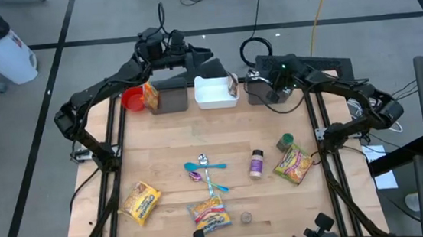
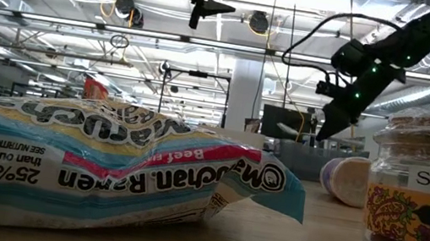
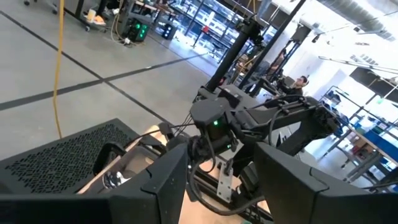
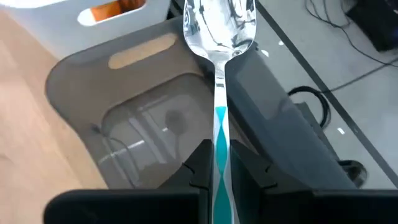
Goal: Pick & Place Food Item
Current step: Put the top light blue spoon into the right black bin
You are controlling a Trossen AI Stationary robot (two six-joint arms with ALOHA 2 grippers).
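Observation:
My right gripper (image 4: 219,165) is shut on a spoon with a teal handle and a shiny bowl (image 4: 217,25). It hovers over the grey bin (image 4: 143,118) at the table's far right (image 1: 259,93). My left gripper (image 3: 224,199) stands open and level in the air above the far edge, over the white bin (image 1: 213,91), with nothing between its fingers. Ramen packets (image 1: 140,201), (image 1: 208,215), (image 1: 294,163) lie flat on the table. A spice bottle (image 1: 256,163) lies between them. My right gripper pinches the spoon's teal handle (image 4: 221,140) between its two fingers. The spoon runs on along the fingers and sticks out past their tips, bowl foremost. The fingers slant down toward the table's left side. The spoon is lifted clear, above the grey bin's hollow.
A second grey bin (image 1: 168,99) at the far left stands beside a red thing and a yellow packet. More spoons (image 1: 204,169), a green can (image 1: 285,140) and a small jar (image 1: 245,217) are on the table. Bare wood lies between the bins and these things.

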